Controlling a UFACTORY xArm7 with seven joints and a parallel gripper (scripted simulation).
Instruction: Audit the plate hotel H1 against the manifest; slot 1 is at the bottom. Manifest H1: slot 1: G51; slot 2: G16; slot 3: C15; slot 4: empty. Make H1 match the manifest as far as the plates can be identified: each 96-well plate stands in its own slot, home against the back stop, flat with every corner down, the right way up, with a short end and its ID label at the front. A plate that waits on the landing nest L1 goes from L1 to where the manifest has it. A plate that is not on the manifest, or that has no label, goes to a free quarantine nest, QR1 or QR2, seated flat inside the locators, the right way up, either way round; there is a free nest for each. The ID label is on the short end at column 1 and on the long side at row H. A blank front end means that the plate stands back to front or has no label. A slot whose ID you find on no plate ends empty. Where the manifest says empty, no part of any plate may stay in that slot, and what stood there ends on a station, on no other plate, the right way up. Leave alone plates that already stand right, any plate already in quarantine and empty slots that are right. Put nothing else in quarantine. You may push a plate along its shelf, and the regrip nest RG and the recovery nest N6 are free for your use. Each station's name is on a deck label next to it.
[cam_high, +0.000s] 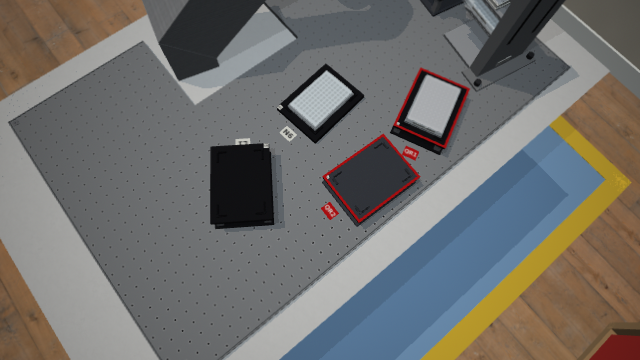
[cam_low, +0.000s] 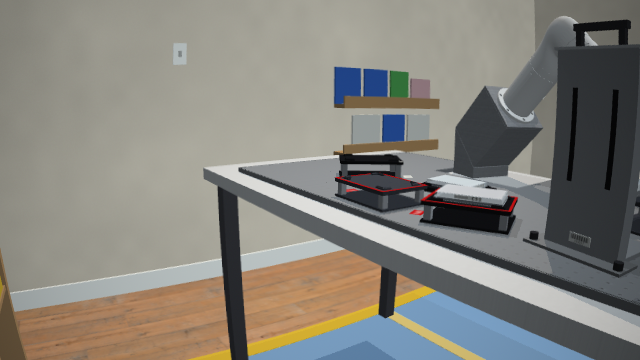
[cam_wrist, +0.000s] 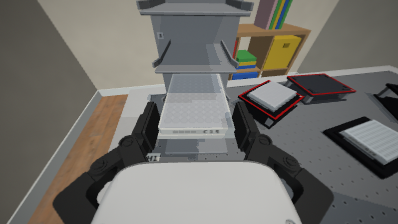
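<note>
In the wrist view my gripper (cam_wrist: 196, 111) is shut on a white 96-well plate (cam_wrist: 192, 116), one finger on each long side. The plate is the right way up. Its near short end carries a small dark label that I cannot read for sure. Its far end reaches between the posts of the grey plate hotel H1 (cam_wrist: 195, 45), under the lower of two empty shelves. Another pale plate edge (cam_wrist: 192, 146) shows in the slot below it. The hotel also shows in the exterior view (cam_low: 595, 150). The gripper is hidden in the top and exterior views.
Red-framed nest QR1 (cam_high: 432, 107) holds a white plate. Red-framed nest QR2 (cam_high: 371, 177) is empty. Nest N6 (cam_high: 321, 100) holds a white well plate. A bare black nest (cam_high: 241, 184) stands to the left. The arm's grey base (cam_low: 492, 132) stands behind the nests.
</note>
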